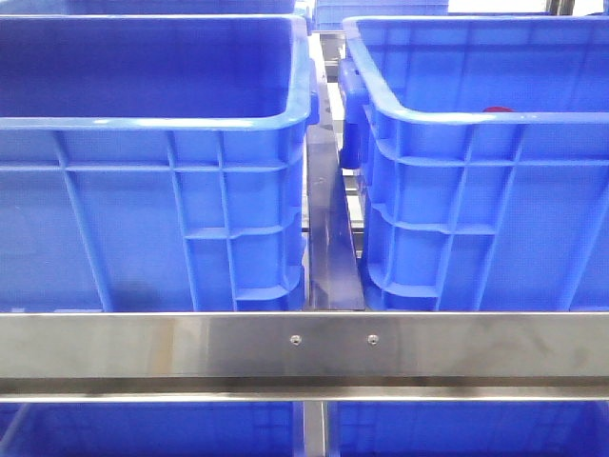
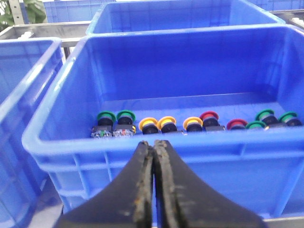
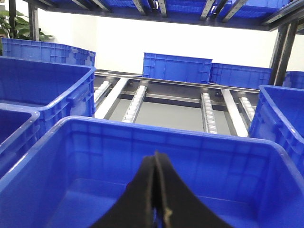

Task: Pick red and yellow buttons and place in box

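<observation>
Hovering above the near rim of a blue crate, the left end effector has its two black fingers pressed together with nothing between them. This position gives the wrist camera a clear look down at the parts before any descent. The buttons lie in a single row along the near wall of the crate floor: yellow buttons in the middle, red buttons just beside them, green buttons at both ends. Sorting by cap colour is therefore required, and the fingers must open before reaching in.

The right end effector is likewise closed and empty, held over a second crate whose visible interior holds nothing; judged from that, it is the receiving box. In the front view, only a red sliver shows above the right crate's rim.
</observation>
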Action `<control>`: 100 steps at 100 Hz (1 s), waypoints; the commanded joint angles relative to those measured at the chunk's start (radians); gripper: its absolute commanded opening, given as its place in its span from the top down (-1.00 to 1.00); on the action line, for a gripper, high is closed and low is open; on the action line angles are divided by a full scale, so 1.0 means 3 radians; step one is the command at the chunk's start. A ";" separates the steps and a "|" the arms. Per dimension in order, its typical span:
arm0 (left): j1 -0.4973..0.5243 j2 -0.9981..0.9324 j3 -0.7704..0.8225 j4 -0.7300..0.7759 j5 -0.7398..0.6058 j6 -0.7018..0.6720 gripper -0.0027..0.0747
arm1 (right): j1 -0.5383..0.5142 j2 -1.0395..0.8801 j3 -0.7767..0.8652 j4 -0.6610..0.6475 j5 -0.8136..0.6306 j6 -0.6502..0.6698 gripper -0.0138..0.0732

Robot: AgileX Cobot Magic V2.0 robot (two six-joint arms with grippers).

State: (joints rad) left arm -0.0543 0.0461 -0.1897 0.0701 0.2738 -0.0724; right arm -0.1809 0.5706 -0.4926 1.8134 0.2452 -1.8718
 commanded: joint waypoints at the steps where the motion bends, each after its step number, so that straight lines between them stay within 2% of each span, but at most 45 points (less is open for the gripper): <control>1: 0.0004 -0.0158 0.0109 0.0006 -0.0418 -0.0042 0.98 | -0.0027 -0.0006 -0.0092 0.0352 0.0071 -0.0008 0.84; 36: 0.0004 -0.0278 0.0533 0.0065 -0.0752 -0.0068 0.98 | -0.0027 -0.0006 -0.0092 0.0352 0.0071 -0.0008 0.84; 63: 0.0004 -0.0278 0.0780 0.0097 -0.1235 -0.0068 0.98 | -0.0027 -0.0006 -0.0092 0.0352 0.0071 -0.0008 0.84; 100: 0.0004 -0.0278 0.0780 0.0085 -0.1216 -0.0068 0.98 | -0.0027 -0.0006 -0.0092 0.0352 0.0071 -0.0008 0.84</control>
State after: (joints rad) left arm -0.0543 -0.0046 -0.0046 0.0996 -0.0053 -0.0829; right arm -0.1809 0.5685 -0.4926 1.8134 0.2452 -1.8718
